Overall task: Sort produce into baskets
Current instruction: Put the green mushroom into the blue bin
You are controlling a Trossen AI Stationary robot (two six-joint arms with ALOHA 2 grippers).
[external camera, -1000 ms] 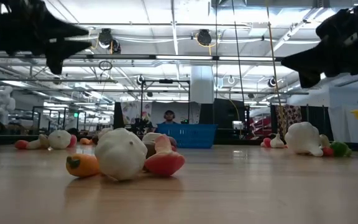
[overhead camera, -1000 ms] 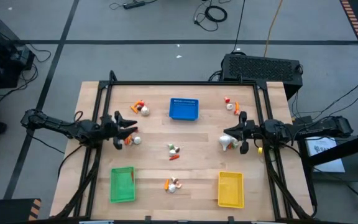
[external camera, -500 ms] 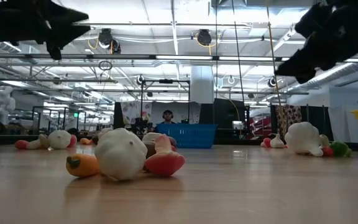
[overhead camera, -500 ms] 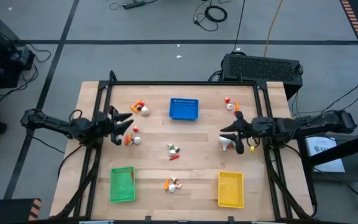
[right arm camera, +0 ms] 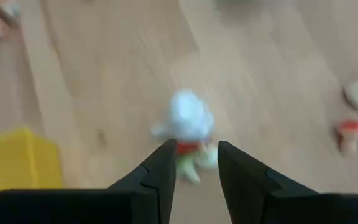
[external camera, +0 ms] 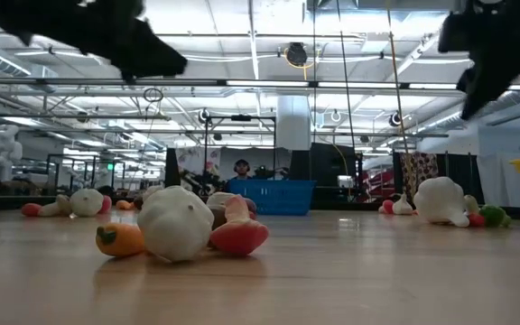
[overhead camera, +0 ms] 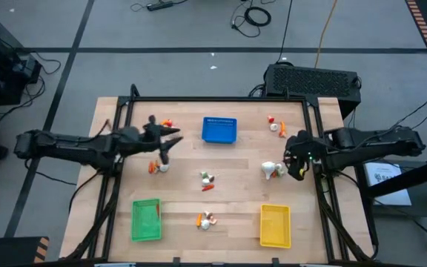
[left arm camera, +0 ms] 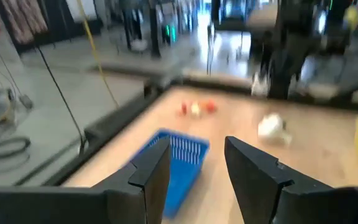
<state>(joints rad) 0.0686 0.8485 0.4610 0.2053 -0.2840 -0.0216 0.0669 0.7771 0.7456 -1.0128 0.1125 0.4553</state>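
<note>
The right gripper (right arm camera: 194, 163) hangs empty, jaws parted, over a white bulb (overhead camera: 272, 170) at 3 o'clock on the counter (overhead camera: 243, 152). It looks light, soft and prone to roll; pinch its round middle. The left gripper (left arm camera: 194, 163), parted and empty, faces the blue basket (overhead camera: 219, 129).

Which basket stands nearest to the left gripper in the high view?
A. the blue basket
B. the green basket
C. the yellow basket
A: seen from above, the left gripper hangs just beside the blue basket, while the green basket and the yellow basket sit at the table's opposite edge.
</note>
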